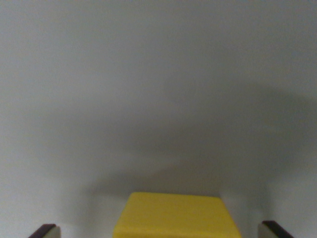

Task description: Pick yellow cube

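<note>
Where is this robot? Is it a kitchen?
Probably not a kitchen; more likely a bare test table. Only a plain grey surface, one yellow cube and the gripper fingertips either side of it show.

Yellow cube: smooth, matt, plastic-like faces. Worktop: plain pale grey, matt, even surface. Claw fingertips: dark, with pale pads.
</note>
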Tool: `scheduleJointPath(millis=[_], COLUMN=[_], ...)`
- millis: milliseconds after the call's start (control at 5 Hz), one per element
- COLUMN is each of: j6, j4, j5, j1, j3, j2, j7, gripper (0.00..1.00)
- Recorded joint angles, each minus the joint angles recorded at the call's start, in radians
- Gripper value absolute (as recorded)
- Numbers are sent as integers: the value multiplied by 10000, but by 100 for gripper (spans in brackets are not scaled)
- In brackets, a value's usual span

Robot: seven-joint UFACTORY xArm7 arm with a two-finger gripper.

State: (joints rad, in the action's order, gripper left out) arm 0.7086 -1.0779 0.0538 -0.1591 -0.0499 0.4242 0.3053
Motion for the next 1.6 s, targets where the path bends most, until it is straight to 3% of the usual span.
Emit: scheduleJointPath(millis=[800,1000,1600], j6=[-3,-3,4], j4=[2,2,-3], j5=[0,0,0], j1=[-1,-1,0], j3=[0,0,0], j2=[2,2,-1], j7=[1,1,1], gripper=[0,100,100])
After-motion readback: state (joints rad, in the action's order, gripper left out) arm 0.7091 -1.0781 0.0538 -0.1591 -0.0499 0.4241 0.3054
